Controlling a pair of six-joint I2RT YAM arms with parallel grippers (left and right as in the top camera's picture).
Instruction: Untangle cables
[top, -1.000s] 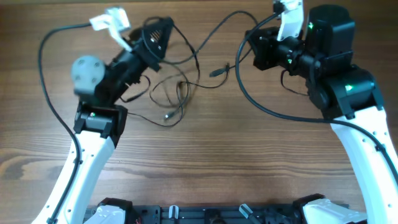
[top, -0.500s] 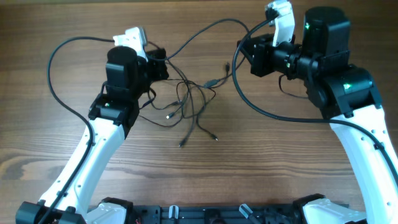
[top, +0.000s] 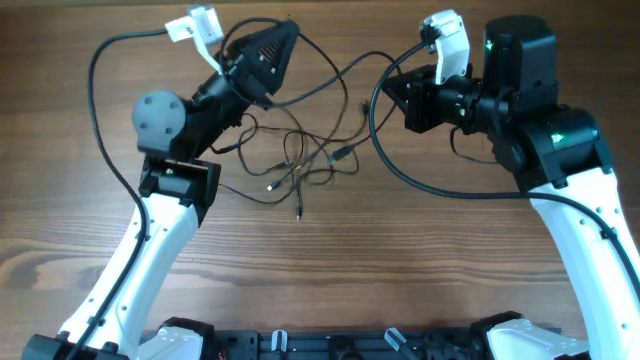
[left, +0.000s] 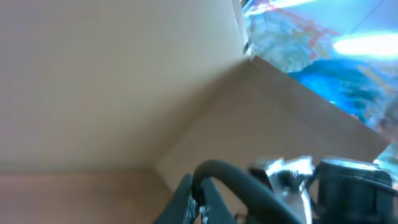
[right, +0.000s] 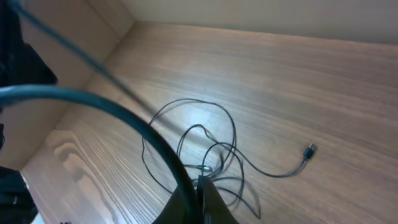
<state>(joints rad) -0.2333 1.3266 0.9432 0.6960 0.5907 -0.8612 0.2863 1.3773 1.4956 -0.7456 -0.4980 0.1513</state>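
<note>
The cables (top: 300, 160) are thin black cords in a loose tangle on the wooden table between the arms, with small plug ends (top: 298, 213) trailing toward the front. My left gripper (top: 285, 35) is raised behind the tangle, shut on a black cable; in the left wrist view its fingers (left: 200, 200) pinch the cord. My right gripper (top: 392, 88) is to the right, shut on a thin cord that curves loosely toward the left. In the right wrist view its closed fingers (right: 200, 186) hang above the tangle (right: 208, 155), and one plug (right: 309, 149) lies apart at the right.
Thick black arm cables (top: 95, 120) loop beside each arm and below the right gripper (top: 420, 180); one crosses the right wrist view (right: 124, 118). A beige wall (left: 124, 81) fills the left wrist view. A black rail (top: 330, 345) lines the front edge.
My left gripper has risen from beside the tangle and swung toward the back with its cable. The tangle's loose ends have drawn back toward the middle. The right arm has barely moved.
</note>
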